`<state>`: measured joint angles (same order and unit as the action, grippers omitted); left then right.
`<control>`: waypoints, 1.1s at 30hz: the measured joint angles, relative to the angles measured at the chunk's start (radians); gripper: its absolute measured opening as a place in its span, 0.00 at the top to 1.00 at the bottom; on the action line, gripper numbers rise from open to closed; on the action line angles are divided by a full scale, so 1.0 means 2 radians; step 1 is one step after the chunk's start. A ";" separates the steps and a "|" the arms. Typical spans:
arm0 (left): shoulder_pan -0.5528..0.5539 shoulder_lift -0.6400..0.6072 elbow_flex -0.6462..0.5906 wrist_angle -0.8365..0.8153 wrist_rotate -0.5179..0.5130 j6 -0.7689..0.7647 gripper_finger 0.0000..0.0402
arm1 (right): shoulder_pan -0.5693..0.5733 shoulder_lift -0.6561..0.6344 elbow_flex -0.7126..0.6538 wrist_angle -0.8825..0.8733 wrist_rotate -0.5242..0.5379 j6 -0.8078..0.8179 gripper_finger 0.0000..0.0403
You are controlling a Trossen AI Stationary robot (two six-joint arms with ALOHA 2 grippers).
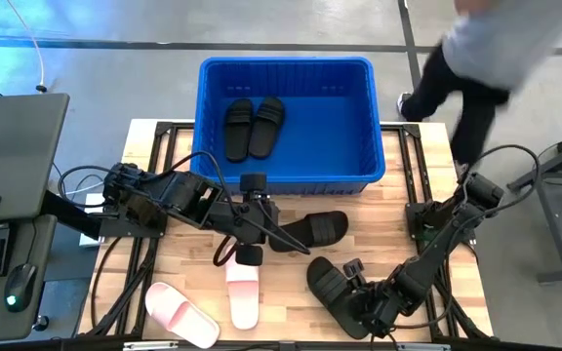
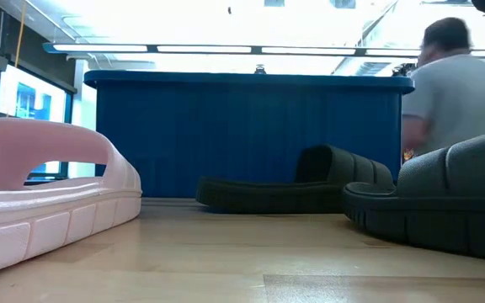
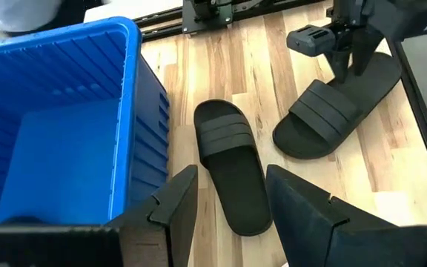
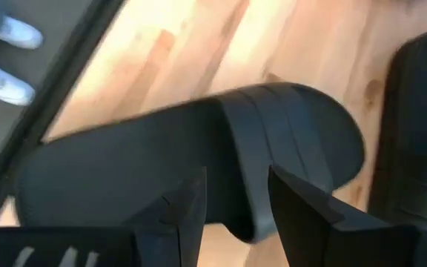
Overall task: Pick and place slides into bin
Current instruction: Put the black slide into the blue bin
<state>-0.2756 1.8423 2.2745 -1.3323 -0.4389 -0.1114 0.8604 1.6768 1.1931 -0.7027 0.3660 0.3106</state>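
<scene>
Left hand (image 1: 279, 234) hovers mid-table just in front of the bin's near wall, fingers (image 3: 170, 206) partly open and holding nothing. A black rubber slide sandal (image 1: 312, 230) lies flat directly beyond its fingertips, at about 3 o'clock from the hand. At 6 o'clock from that hand, a light pink foam slide sandal (image 1: 243, 295) lies lengthwise. A second pink slide (image 1: 181, 314) sits at 8 o'clock, near the front edge of the wooden slatted table (image 1: 291, 288).

Right hand (image 1: 371, 314) is low at the table's front right, fingers (image 4: 180, 211) parted and hovering above another black slide (image 1: 332, 290). No grip on it is visible yet.

Judged step: both arms are lining up on a black slide each, pick not yet made. The left hand needs to advance over the strap or edge, close, lift, then carry toward 12 o'clock over the bin wall. The right needs to lower, close on the strap and lift.

The large bright blue ribbed plastic bin (image 1: 353, 132) stands at 12 o'clock on the table. It holds two black slides (image 1: 253, 127) side by side on its left half; the right half is bare floor.

A person (image 1: 486, 58) stands beyond the table at 1 o'clock.
</scene>
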 joint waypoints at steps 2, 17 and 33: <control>0.000 0.000 0.000 0.000 -0.010 -0.004 0.63 | -0.001 0.000 0.000 -0.002 0.011 -0.005 0.66; 0.000 0.000 0.000 0.000 -0.030 -0.026 0.63 | -0.030 0.058 0.000 -0.006 0.019 -0.048 0.52; 0.000 0.000 0.000 0.000 -0.037 -0.026 0.63 | -0.057 0.070 0.000 0.000 0.052 -0.025 0.90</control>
<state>-0.2752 1.8420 2.2745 -1.3319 -0.5137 -0.1627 0.7471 1.8175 1.1938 -0.7027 0.4706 0.2603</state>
